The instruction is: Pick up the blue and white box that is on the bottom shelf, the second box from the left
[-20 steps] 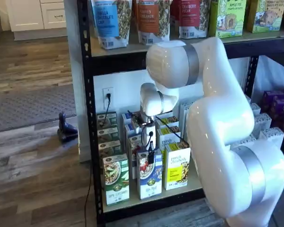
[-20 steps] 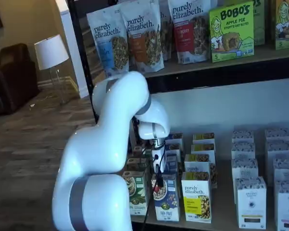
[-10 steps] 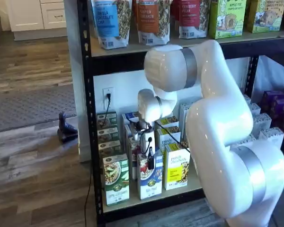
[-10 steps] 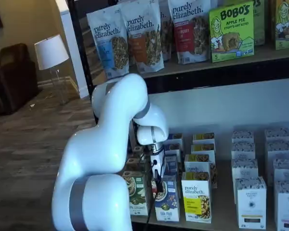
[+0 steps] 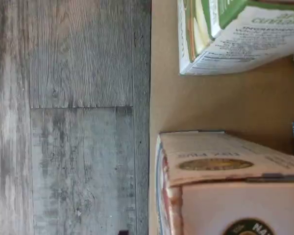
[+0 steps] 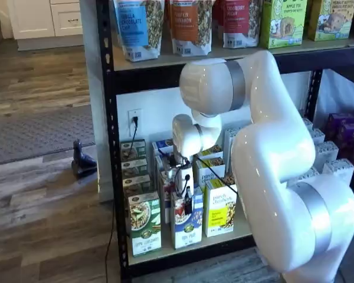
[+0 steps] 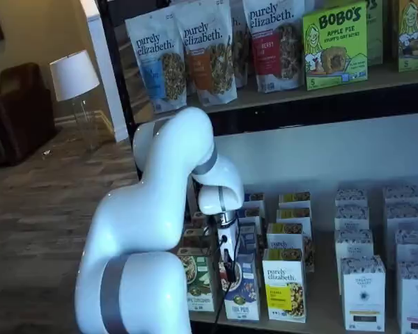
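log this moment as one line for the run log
phase: reaching down | hand: at top of blue and white box, grip unclear | box: upright on bottom shelf, not lifted

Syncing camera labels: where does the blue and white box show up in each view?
Shelf view: blue and white box at front of the bottom shelf, under the hand.
Shelf view: same box, front row, below the hand.
Wrist view: only its pale top.
Shared landmark: the green-and-white box beside it.

Blue/white box (image 6: 187, 218), green/white box (image 6: 144, 223), yellow box (image 6: 220, 207), tan shelf (image 7: 320, 314).
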